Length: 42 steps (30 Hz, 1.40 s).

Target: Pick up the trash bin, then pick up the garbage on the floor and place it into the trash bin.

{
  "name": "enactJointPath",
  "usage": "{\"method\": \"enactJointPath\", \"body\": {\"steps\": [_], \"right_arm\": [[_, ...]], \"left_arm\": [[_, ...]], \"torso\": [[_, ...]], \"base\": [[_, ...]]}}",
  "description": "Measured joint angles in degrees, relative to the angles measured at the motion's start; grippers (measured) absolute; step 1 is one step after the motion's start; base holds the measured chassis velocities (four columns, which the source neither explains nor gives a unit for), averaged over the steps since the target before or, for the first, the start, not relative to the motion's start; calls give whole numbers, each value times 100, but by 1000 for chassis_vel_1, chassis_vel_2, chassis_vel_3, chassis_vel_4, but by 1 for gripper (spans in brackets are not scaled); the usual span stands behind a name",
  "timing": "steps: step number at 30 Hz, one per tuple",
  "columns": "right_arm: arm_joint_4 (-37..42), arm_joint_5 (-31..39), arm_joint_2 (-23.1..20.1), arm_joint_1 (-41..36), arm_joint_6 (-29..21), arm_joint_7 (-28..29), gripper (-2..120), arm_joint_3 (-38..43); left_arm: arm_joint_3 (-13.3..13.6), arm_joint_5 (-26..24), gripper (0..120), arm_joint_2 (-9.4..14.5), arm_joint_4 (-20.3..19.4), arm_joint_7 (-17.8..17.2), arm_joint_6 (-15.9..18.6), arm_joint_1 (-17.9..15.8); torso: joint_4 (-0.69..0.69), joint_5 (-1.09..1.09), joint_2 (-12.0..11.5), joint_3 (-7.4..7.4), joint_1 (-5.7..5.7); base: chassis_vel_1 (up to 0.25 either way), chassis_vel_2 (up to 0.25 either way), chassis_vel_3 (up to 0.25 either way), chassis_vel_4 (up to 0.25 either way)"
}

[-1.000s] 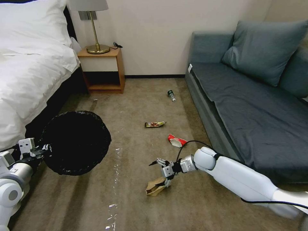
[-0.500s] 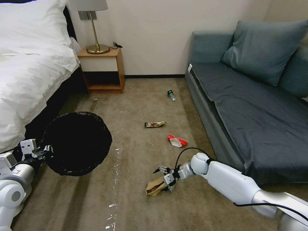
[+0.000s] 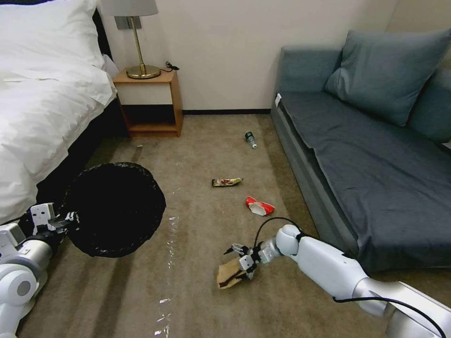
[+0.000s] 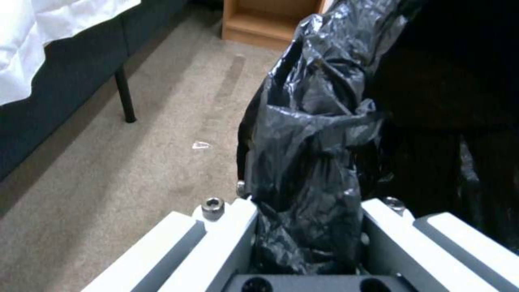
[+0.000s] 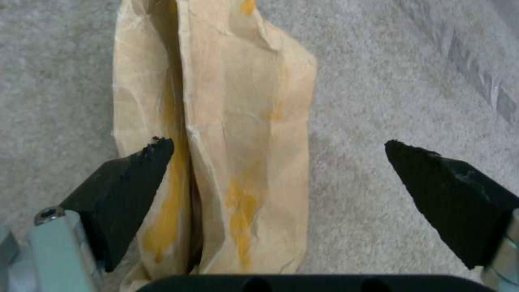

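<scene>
No lettering, brand, number or sign can be read anywhere, not even on the snack wrapper (image 3: 227, 181) or the bottle (image 3: 251, 139).

arms: glossy white, rounded joints | cable: black loop at right wrist | gripper tips: black

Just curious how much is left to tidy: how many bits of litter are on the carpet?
4: a paper bag under the right pincer, a red wrapper, a gold wrapper, and a bottle near the sofa.

Trash bin (image 3: 115, 209) hangs left beside the bed (image 3: 42, 108); paper bag (image 3: 230, 274) lies right of it, before the sofa (image 3: 366, 155)
</scene>
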Motion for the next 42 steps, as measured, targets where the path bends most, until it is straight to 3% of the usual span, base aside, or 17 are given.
{"method": "enactJointPath", "body": {"steps": [5,24,30,42], "right_arm": [[-17,110,-126,35,-3,-5,100,20],[-522,-257,339,-106,134,79,99,276],[-768,-397,494,-106,160,93,89,373],[-952,-391,672,-101,163,127,42,410]], "left_arm": [[16,1,0,-59,-31,-15,-1,4],[4,-131,0,-21,-169,-90,-2,48],[58,-117,0,-16,-160,-95,-2,30],[79,-135,0,30,-196,-96,-9,27]], "torso": [[-1,-2,0,0,0],[1,-1,0,0,0],[0,-1,0,0,-1],[1,-1,0,0,0]], "base": [[0,0,0,0],[0,0,0,0],[0,0,0,0],[0,0,0,0]]}}
